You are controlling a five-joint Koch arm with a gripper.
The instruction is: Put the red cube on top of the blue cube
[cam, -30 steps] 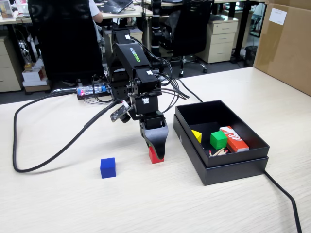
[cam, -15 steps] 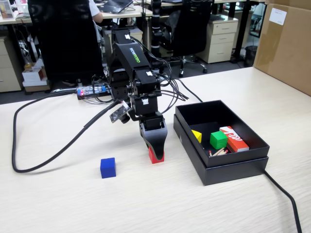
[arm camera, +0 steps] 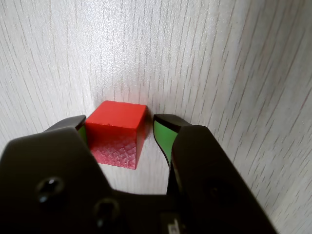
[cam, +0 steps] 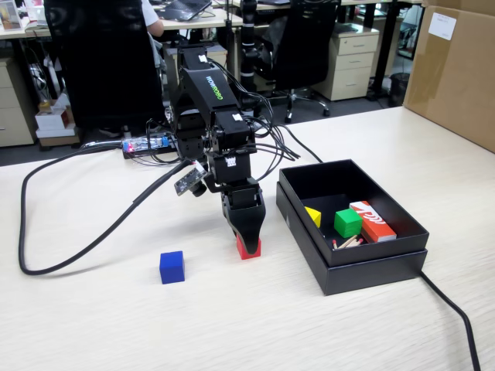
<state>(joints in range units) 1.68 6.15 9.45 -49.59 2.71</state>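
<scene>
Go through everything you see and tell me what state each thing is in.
hand: open, jaws either side of the red cube
red cube: on the table, not lifted
blue cube: on the table, nothing on it
black box: open, no lid
green cube: inside the box

Pale wood table [cam: 93,325], red cube [cam: 249,249], blue cube [cam: 172,267], black box [cam: 363,267], cable [cam: 69,232]

1. In the fixed view, the small solid blue cube [cam: 172,267] sits on the pale wood-grain table [cam: 93,325], left of the small solid red cube [cam: 248,247].
2. The open black rectangular box [cam: 349,224] lies right of the red cube [arm camera: 117,134].
3. The black two-jawed gripper [arm camera: 119,131] straddles the red cube.
</scene>
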